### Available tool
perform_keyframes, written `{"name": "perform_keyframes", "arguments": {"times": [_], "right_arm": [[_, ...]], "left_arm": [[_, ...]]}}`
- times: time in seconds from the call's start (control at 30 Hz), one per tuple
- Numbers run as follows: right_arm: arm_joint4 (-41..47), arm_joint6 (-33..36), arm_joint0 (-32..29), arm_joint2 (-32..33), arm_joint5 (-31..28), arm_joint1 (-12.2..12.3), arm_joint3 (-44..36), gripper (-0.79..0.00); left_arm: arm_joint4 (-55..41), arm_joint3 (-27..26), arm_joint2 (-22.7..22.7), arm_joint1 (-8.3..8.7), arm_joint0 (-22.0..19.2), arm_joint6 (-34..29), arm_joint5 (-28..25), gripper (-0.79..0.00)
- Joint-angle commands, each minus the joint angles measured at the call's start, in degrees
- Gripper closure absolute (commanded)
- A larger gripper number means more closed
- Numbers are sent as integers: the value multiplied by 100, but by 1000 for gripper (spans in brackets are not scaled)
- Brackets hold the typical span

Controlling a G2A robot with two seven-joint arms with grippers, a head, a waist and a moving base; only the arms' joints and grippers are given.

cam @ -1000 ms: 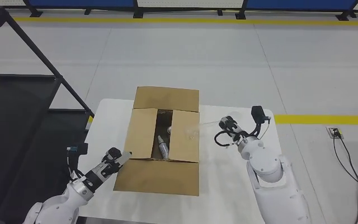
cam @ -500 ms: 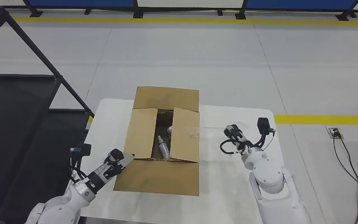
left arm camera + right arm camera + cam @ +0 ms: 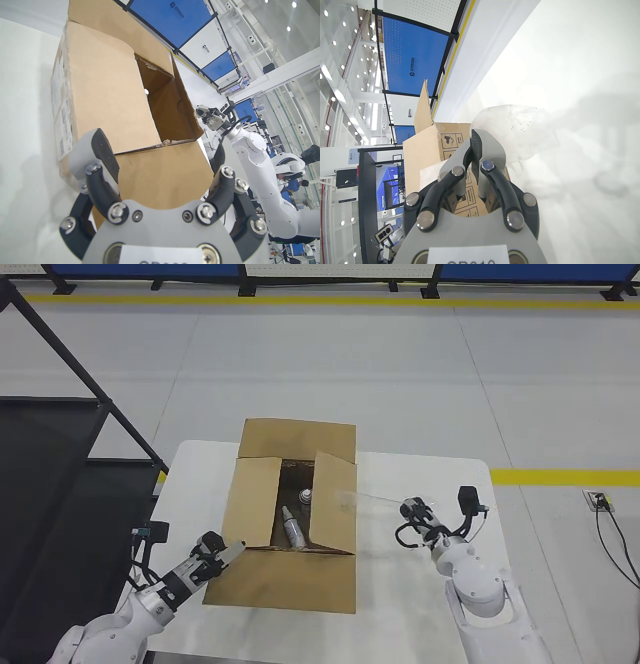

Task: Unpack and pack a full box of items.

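Observation:
An open cardboard box stands mid-table with its flaps spread. Inside lie a grey bottle and a white-capped item. My right gripper hangs to the right of the box, shut on a clear plastic bag that stretches back to the raised right flap. In the right wrist view the bag bulges past the pinched fingers. My left gripper is open at the box's front left corner, and the front flap lies just beyond its fingers.
The white table has bare surface to the right of the box and a narrow strip to its left. A black frame and dark panel stand off the table's left side. The far flap hangs over the back edge.
My right gripper has moved down, with the clear bag still stretched from it to the right flap. The right flap has tipped up more steeply. The left gripper has barely shifted.

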Motion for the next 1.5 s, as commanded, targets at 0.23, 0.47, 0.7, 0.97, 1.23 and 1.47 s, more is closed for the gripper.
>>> {"name": "perform_keyframes", "arguments": {"times": [0.23,0.47,0.7,0.97,1.23,1.47], "right_arm": [[143,92,192,-50,-68,17,536,0],[269,77,266,-62,-120,28,827,0],[369,100,312,-109,-194,39,1001,0],[306,186,524,-343,-467,36,1109,0],[139,230,831,-619,-453,20,1234,0],[130,229,872,-624,-436,35,1247,0]], "left_arm": [[28,-18,16,9,10,-1,16,-785],[29,-20,35,14,17,8,14,-785],[74,-34,84,17,2,14,34,-785],[25,-193,116,17,-13,78,13,-785],[-6,-488,323,7,-167,59,23,-785],[-158,-417,854,-33,-574,-90,147,-785]]}}
